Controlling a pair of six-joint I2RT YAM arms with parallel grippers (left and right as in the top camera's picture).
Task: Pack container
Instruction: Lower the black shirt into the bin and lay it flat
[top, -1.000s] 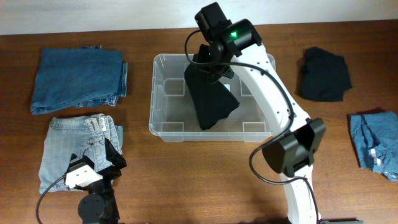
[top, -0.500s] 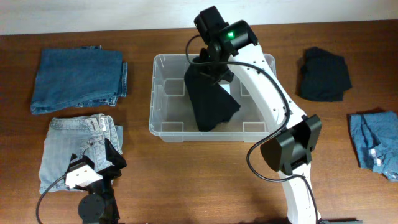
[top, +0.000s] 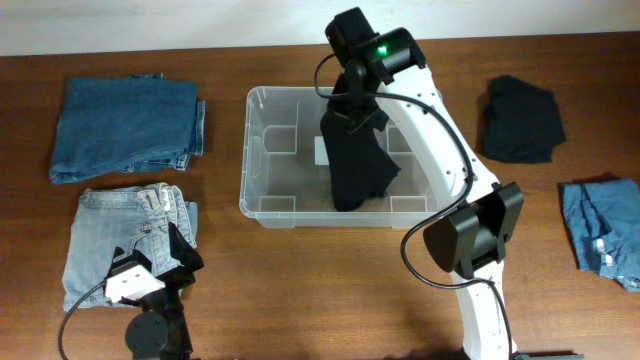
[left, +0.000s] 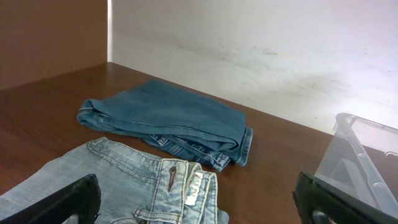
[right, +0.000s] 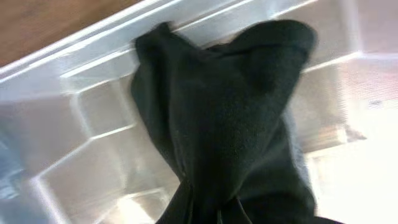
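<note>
The container (top: 262, 150) is a clear plastic bin in the middle of the table, with a white label (top: 322, 151) on its base. My right gripper (top: 352, 92) hangs over its back part, shut on a black garment (top: 358, 160) that dangles down into the bin's right half. The right wrist view shows the black garment (right: 230, 124) hanging from the hidden jaws over the bin's walls (right: 93, 118). My left gripper (left: 199, 214) is open and empty, high over light blue jeans (left: 124, 186) at the front left.
Folded dark blue jeans (top: 125, 128) lie at the back left, light jeans (top: 120, 245) in front of them. A second black garment (top: 520, 120) lies at the back right and a blue denim piece (top: 605, 235) at the right edge.
My right gripper has moved to the right over the bin with the black garment, which now hangs in the bin's right half and uncovers the white label. The left arm has not moved.
</note>
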